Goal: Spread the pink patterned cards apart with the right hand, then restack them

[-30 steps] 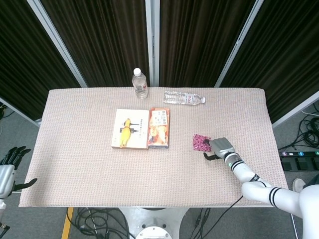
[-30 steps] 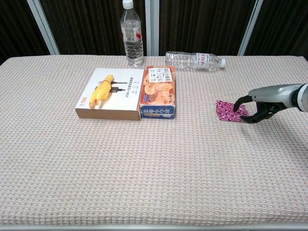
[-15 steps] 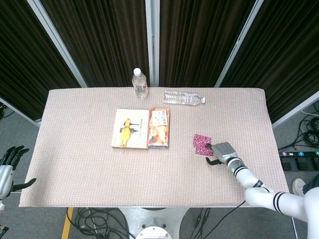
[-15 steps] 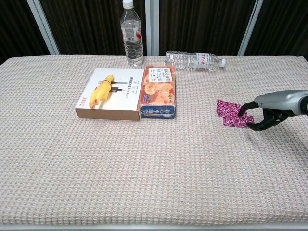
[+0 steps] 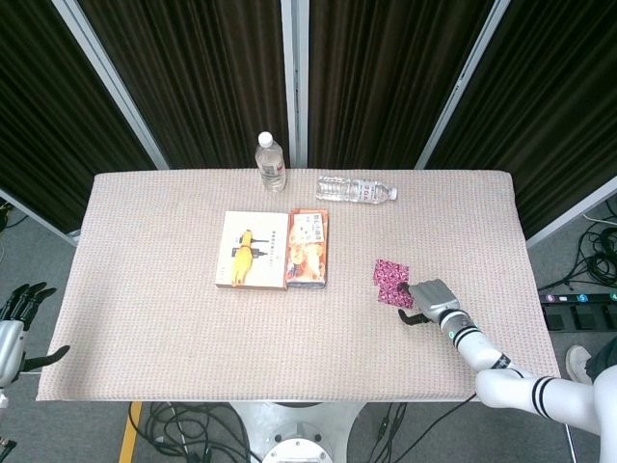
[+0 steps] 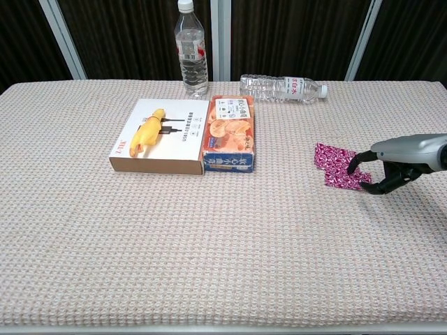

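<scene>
Since the earlier frames the right hand has been drawn back toward the near right edge of the table, and one of the pink patterned cards has been dragged with it, leaving a slightly fanned, offset pile.

In the head view, the cards are seen lying on the cloth to the right of the orange box, with the right hand's dark fingertips resting on their near right corner. The left hand is seen off the table's left edge, fingers spread and nothing held.

In the chest view, the pink patterned cards are shown as two overlapping layers, the lower one shifted nearer. The right hand is curled over them, a fingertip pressed on their right edge; nothing is pinched. The white box touches the orange box. An upright bottle and a lying bottle are at the far edge.
</scene>
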`<state>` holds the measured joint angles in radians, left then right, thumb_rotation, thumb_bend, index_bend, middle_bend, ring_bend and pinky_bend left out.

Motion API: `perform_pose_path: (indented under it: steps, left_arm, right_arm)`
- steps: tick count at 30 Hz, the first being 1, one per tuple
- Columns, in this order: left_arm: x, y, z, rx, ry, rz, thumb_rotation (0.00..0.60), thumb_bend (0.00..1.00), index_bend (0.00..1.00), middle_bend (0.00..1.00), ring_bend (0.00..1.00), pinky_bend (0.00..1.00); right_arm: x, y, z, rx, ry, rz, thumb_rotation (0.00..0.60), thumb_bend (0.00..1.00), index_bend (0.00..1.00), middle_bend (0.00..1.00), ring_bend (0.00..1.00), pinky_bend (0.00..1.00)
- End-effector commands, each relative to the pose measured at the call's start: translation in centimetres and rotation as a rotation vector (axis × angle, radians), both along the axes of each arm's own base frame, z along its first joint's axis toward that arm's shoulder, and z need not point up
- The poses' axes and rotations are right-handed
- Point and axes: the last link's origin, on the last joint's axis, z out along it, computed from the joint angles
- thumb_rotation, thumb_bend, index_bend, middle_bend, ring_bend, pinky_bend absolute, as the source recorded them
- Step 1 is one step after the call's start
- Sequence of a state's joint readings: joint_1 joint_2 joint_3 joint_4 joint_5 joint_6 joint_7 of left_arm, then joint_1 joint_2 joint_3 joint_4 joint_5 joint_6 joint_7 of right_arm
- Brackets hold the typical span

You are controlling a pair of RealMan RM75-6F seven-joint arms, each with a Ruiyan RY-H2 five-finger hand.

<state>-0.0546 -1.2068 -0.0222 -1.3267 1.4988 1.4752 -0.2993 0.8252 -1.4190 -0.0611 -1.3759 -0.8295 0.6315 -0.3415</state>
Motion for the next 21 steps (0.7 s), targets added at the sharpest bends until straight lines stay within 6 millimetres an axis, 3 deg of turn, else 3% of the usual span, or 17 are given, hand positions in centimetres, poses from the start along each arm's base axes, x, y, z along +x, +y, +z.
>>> perform_pose_path:
  steps: [1,21]
  left_arm:
    - [0.0,0.0,0.0,0.002,-0.001,0.0,0.6,0.04,0.21,0.22,0.09,0.27]
    - [-0.2,-0.1,0.3,0.011,-0.005,0.002,0.6,0.04,0.21,0.22,0.09,0.27]
  right_arm:
    - [0.2,0.0,-0.2,0.006,0.0,0.002,0.244,0.42,0.19,1.0,1.0,1.0]
    - [1.5,0.6,-0.9,0.033,0.006,0.031,0.237,0.43,0.19,1.0,1.0,1.0]
